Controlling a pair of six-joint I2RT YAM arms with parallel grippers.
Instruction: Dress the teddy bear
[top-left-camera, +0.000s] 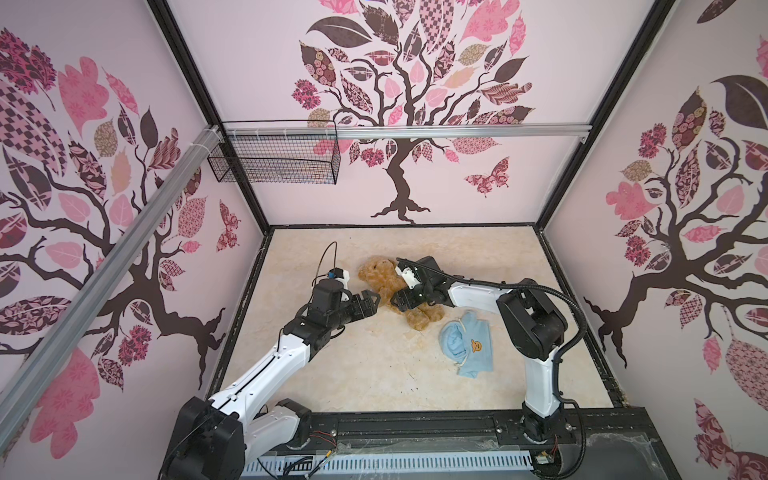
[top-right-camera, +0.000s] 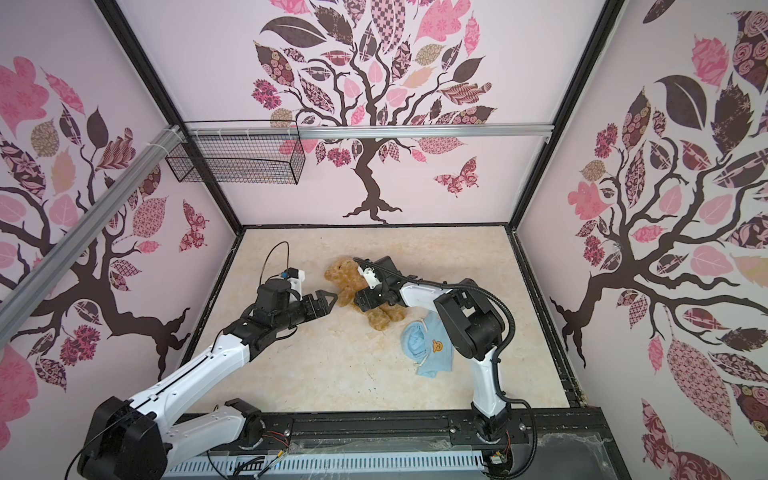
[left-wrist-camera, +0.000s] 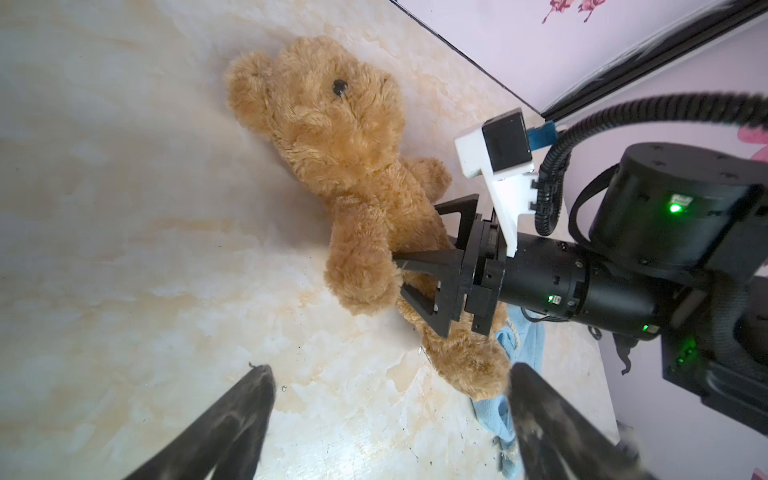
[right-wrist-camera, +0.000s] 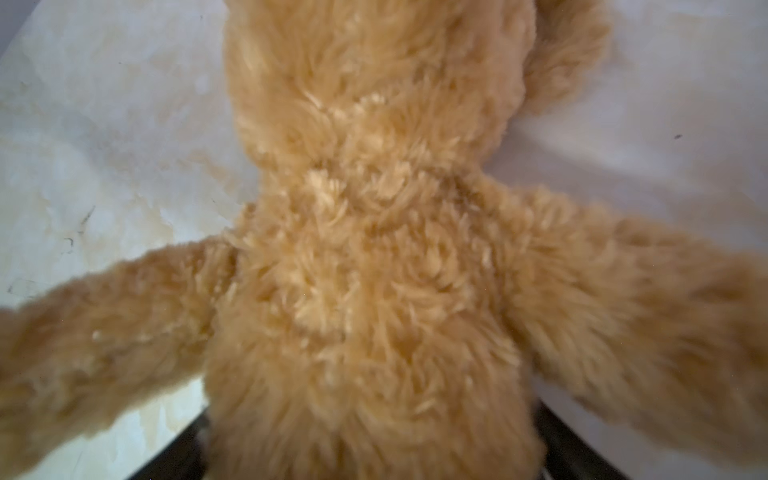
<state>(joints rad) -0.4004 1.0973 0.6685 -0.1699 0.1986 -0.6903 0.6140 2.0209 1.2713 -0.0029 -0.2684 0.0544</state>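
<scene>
The golden-brown teddy bear (top-left-camera: 380, 276) (top-right-camera: 344, 275) (left-wrist-camera: 345, 137) lies on its back on the marbled floor, head toward the rear wall. My right gripper (top-left-camera: 395, 300) (top-right-camera: 358, 301) (left-wrist-camera: 415, 235) reaches in from the right with a jaw on each side of the bear's torso. In the right wrist view the torso (right-wrist-camera: 374, 249) fills the gap and its fur touches both jaws. My left gripper (top-left-camera: 374, 300) (top-right-camera: 330, 300) (left-wrist-camera: 388, 370) hangs open just left of the bear's arm, with nothing between its fingers. A light blue hooded shirt (top-left-camera: 467, 345) (top-right-camera: 430, 349) with an orange bear emblem lies crumpled beside the bear's legs.
A black wire basket (top-left-camera: 274, 158) (top-right-camera: 237, 160) hangs on the metal rail at the rear left wall. Patterned walls enclose the floor on three sides. A black mounting rail (top-left-camera: 415, 428) with both arm bases runs along the front edge.
</scene>
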